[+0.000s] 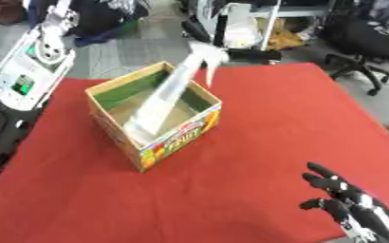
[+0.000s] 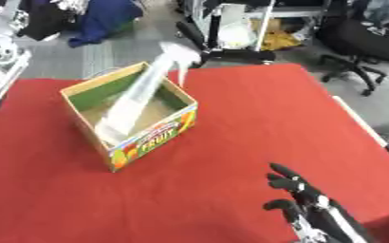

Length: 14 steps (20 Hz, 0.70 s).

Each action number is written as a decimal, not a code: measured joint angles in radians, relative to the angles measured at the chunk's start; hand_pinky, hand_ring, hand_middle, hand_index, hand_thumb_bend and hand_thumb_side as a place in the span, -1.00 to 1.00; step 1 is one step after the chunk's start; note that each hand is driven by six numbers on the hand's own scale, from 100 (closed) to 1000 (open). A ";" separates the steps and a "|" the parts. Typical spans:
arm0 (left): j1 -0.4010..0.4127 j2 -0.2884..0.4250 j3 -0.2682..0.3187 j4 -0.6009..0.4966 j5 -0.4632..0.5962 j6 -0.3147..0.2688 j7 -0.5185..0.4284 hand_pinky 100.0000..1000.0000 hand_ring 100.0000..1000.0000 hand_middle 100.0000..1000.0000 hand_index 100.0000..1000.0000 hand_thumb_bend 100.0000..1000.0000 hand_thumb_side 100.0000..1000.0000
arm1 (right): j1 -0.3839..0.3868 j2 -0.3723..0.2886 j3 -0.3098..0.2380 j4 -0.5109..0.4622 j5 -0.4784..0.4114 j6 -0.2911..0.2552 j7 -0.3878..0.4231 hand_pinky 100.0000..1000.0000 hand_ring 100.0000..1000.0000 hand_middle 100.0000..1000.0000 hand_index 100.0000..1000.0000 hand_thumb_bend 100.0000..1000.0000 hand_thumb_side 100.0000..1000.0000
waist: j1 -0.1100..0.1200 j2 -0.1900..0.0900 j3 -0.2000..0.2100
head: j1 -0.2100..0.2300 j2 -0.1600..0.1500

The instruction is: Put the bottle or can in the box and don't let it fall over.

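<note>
One box (image 1: 156, 121) on red worktop (image 1: 264, 133). One clear spray bottle (image 1: 169, 92) dropping in, leaning, head over far rim. One right hand (image 1: 343, 199), lower right, fingers relaxed, holding nothing.

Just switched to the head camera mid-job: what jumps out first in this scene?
An open cardboard box with a fruit label sits left of centre on the red table. A pale spray bottle is dropping into it, leaning, its nozzle end poking above the far rim. The right hand rests open at the lower right corner.
</note>
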 measured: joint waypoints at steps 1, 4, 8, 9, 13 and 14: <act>0.004 0.000 -0.003 0.008 -0.014 -0.002 -0.011 0.32 0.16 -0.18 0.37 -1.00 -0.40 | -0.001 0.000 0.000 0.001 0.000 0.000 0.001 0.35 1.00 1.00 0.53 -1.00 -0.12 | 0.001 0.001 -0.001 | 0.001 -0.002; 0.018 0.000 -0.008 0.032 -0.067 0.002 -0.070 0.38 0.29 -0.06 0.49 -1.00 -0.34 | -0.004 0.000 0.000 0.001 0.000 0.000 0.002 0.35 1.00 1.00 0.53 -1.00 -0.12 | 0.001 0.004 -0.001 | 0.001 -0.003; 0.038 0.008 -0.007 0.035 -0.093 0.015 -0.125 0.38 0.29 -0.05 0.48 -1.00 -0.26 | -0.004 0.000 0.000 0.001 0.000 0.000 0.001 0.35 1.00 1.00 0.53 -1.00 -0.12 | 0.006 0.006 0.014 | -0.005 -0.003; 0.048 0.021 -0.007 0.025 -0.089 0.019 -0.133 0.38 0.29 -0.05 0.48 -1.00 -0.26 | -0.004 0.000 0.000 0.001 0.000 0.000 0.001 0.35 1.00 1.00 0.53 -1.00 -0.12 | 0.008 0.006 0.019 | -0.008 -0.003; 0.157 0.134 0.009 -0.099 0.004 0.044 -0.141 0.37 0.29 -0.06 0.47 -1.00 -0.14 | -0.004 0.000 -0.010 0.001 0.002 -0.001 -0.005 0.35 1.00 1.00 0.53 -1.00 -0.12 | 0.015 0.006 0.049 | -0.029 -0.003; 0.206 0.173 0.023 -0.150 0.044 0.056 -0.135 0.36 0.29 -0.07 0.47 -1.00 -0.13 | -0.004 0.000 -0.015 0.001 0.003 -0.001 -0.008 0.35 1.00 1.00 0.53 -1.00 -0.12 | 0.016 0.006 0.057 | -0.035 -0.003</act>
